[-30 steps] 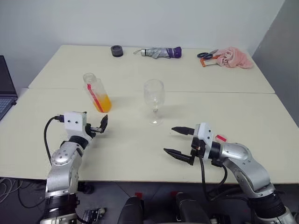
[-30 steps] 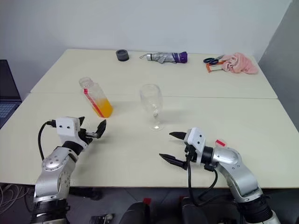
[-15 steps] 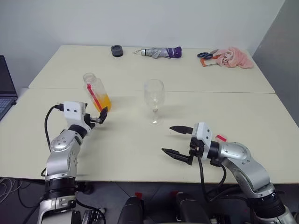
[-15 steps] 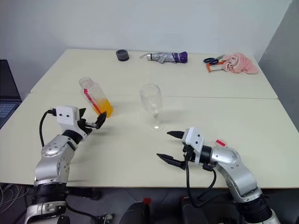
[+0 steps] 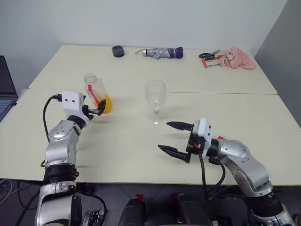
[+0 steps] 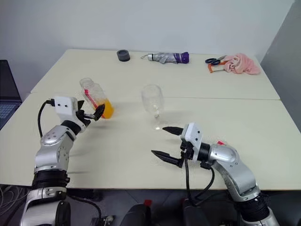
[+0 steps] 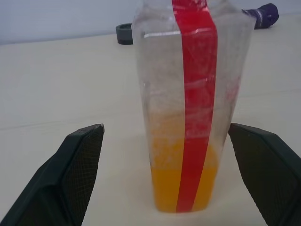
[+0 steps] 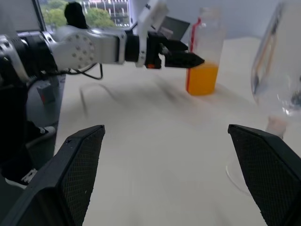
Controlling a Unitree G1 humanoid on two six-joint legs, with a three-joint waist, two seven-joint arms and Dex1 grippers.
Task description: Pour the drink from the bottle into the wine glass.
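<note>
Two grippers spread wide over the cream table (image 5: 141, 141), neither holding anything.

The left gripper (image 5: 95, 112) sits right at the plastic bottle (image 5: 96, 92), its fingers apart on either side of the base in the left wrist view, not yet closed on it. Orange drink (image 7: 186, 183) fills the bottle's lower part. The wine glass (image 5: 155, 100) stands upright near the table's middle, with the right gripper (image 5: 172, 137) near its foot, fingers parted.

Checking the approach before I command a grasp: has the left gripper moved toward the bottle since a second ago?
Yes. The left gripper has advanced up the table to the bottle, open, fingers either side of its base.
</note>
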